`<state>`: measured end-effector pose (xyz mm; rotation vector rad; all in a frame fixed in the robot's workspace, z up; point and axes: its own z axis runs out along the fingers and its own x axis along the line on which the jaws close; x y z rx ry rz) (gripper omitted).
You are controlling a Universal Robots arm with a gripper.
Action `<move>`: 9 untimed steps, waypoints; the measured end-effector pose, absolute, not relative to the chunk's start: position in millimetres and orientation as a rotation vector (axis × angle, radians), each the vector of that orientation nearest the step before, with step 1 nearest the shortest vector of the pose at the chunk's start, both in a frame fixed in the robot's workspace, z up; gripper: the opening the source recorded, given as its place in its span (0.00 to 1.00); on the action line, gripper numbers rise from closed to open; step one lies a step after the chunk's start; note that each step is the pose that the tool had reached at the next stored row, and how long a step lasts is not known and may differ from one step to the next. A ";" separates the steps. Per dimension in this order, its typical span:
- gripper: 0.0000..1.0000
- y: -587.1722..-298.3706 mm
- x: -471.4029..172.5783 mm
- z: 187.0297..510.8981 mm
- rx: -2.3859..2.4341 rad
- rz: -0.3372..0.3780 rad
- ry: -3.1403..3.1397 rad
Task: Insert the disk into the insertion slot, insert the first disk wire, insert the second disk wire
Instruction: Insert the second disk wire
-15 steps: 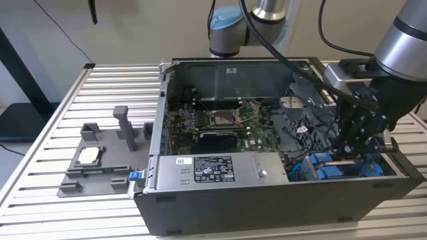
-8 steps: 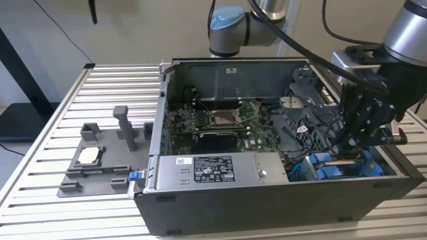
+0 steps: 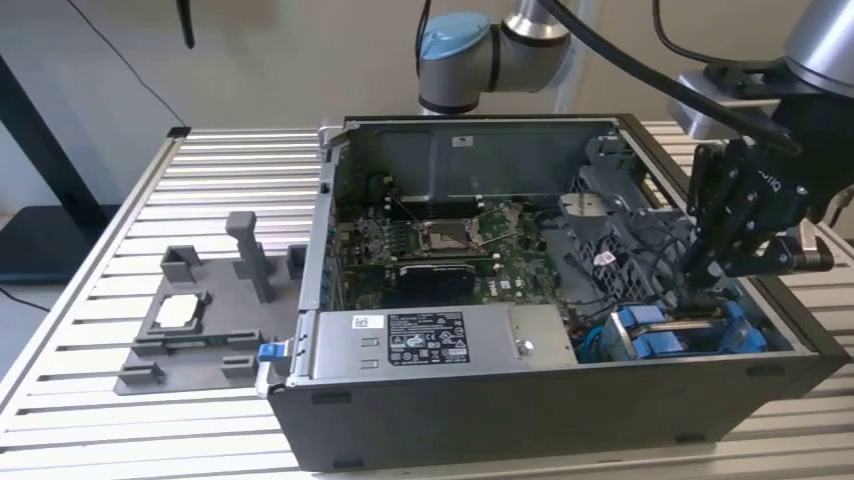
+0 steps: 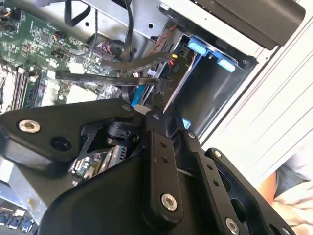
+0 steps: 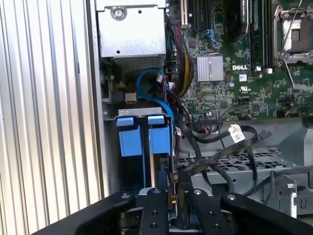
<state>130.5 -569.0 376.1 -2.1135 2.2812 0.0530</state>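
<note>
One robot hand (image 3: 721, 262) hangs inside the open computer case (image 3: 534, 400), low over the insertion slot (image 3: 681, 330), the dark cage with blue tabs (image 5: 142, 134) in the case's corner nearest the bench's (image 3: 227, 180) front edge, beside the silver power-supply box (image 3: 427, 340). Its fingers are slightly apart. Black cables (image 5: 220, 147) trail beside the cage in the first wrist view.
</note>
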 end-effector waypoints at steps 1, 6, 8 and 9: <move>0.24 -569.0 130.5 377.2 -2.113 0.053 2.282; 0.24 -569.0 130.5 379.9 -2.112 0.053 2.282; 0.24 -569.0 130.5 380.1 -2.112 0.053 2.282; 0.24 -569.0 130.5 380.1 -2.112 0.053 2.282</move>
